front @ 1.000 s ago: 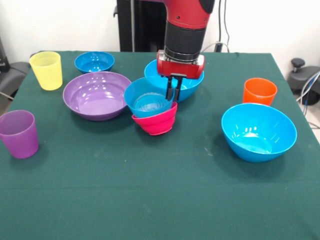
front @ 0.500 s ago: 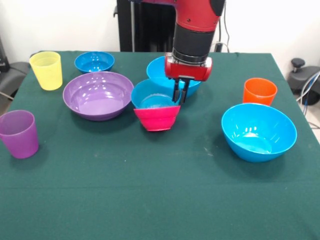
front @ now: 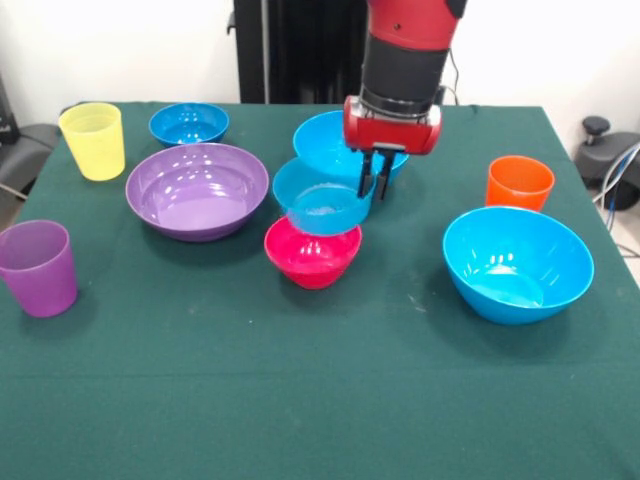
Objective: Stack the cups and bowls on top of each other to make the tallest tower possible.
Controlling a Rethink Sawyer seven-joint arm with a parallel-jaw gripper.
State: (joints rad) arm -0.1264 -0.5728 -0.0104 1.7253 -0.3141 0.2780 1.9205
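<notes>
Jaws of my gripper [front: 379,186] pinch the rim of a small blue bowl [front: 322,207], held above the magenta bowl [front: 311,257] at table centre. Purple bowl [front: 197,189] just beside; open green cloth [front: 300,400] toward the near edge.

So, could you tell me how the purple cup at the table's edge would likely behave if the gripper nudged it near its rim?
The purple cup stands upright and narrows toward its base, so a high push would probably tip it. It looks like thin plastic, so likely light and easily slid across the green cloth. Once on its side, its round wall may roll in a curve.
</notes>
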